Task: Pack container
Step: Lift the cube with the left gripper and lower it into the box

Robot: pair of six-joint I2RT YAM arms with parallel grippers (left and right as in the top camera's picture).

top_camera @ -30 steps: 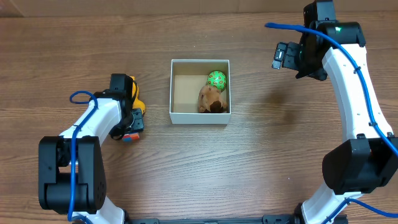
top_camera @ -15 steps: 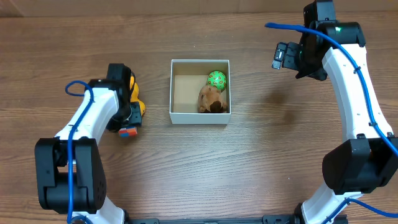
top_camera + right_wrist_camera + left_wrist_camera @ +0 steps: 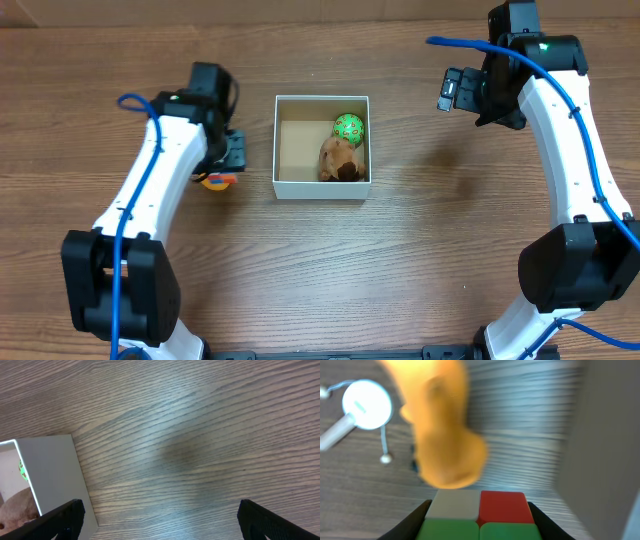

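Even bright overhead light, soft shadows, left wrist view motion-blurred

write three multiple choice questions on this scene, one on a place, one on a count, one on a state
1. In the overhead view, where in the container does the green ball lie?
A. lower left corner
B. dead centre
C. upper right corner

2. How many toys lie in the container?
A. one
B. two
C. four

3. How is the right pincer?
A. open, holding nothing
B. shut on the green ball
C. shut on the container wall

Answers:
1 C, the ball is close to the top and right walls.
2 B, only the ball and a brown plush toy are inside.
3 A, the right wrist view shows its fingers wide apart with nothing held.
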